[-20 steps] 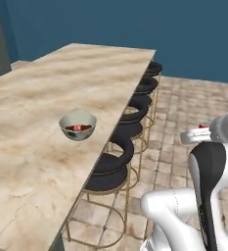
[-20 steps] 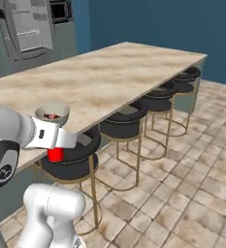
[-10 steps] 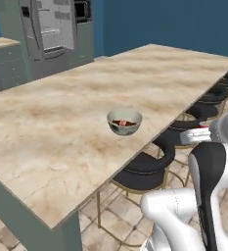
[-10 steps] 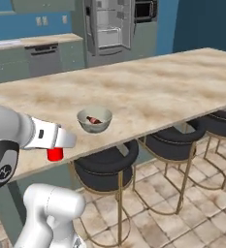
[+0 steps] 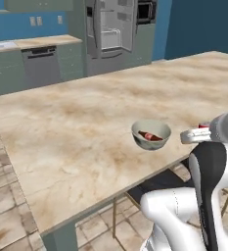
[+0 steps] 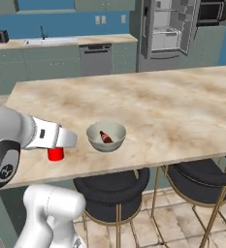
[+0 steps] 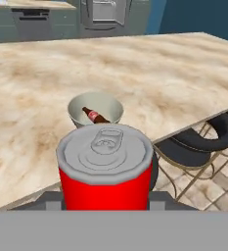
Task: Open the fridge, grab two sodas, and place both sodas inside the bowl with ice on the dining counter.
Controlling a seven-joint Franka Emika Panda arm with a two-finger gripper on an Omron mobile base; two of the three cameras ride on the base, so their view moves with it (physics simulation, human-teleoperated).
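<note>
Soda can, bright red, sat upright gripped between the fingers, held just short of the table's near edge so it could go into the bowl, where a brown bottle already lay.

Soda can clamped, arm extended level.

2 sodas (1 bowl)
</note>
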